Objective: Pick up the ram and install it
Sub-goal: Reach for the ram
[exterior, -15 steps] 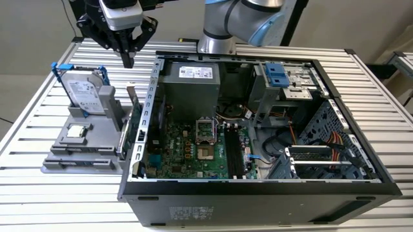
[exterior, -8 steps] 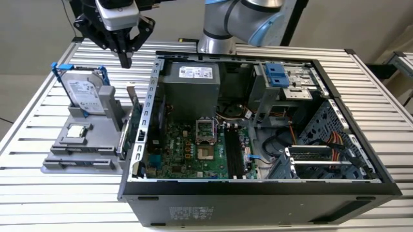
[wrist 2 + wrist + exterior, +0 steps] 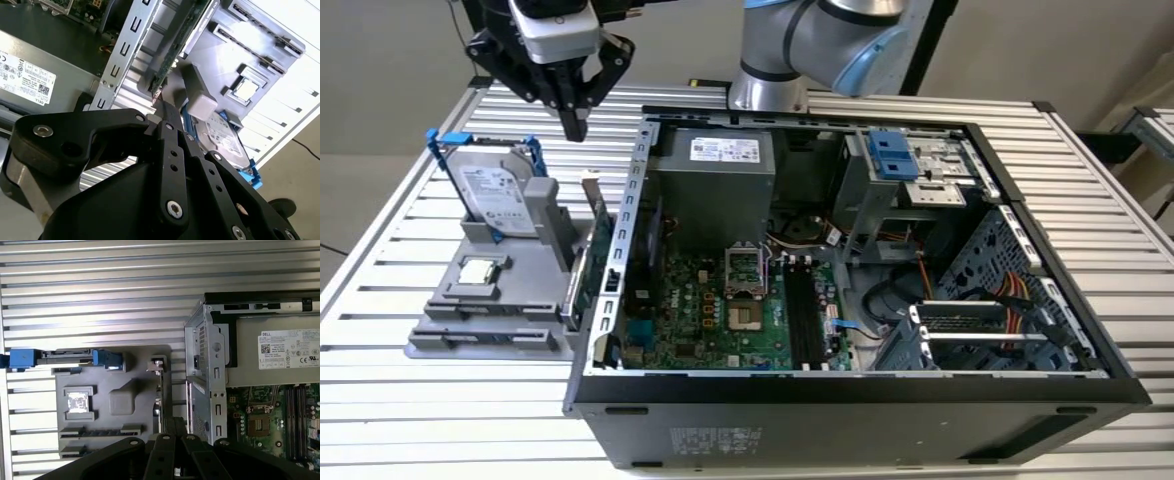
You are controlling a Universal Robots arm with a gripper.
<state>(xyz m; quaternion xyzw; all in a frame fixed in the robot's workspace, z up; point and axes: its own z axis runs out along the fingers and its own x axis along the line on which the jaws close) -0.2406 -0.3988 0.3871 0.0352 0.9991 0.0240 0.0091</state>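
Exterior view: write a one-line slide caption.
Tool hovering above the expansion card, which stands on edge in a gray holder beside the open computer case.

White printed label (image 3: 290, 350) on the grey power supply (image 3: 265, 375), with barcodes, small print and certification marks. Another white label (image 3: 491, 185) covers the upright hard drive (image 3: 511, 218); its print is too fine to read.

The scene is brightly but unevenly lit. Glare is thrown off the table (image 3: 100, 315) slats in the first wrist view; the holder (image 3: 235, 55) is washed pale in the second wrist view; the case (image 3: 854, 410) interior is shadowed.
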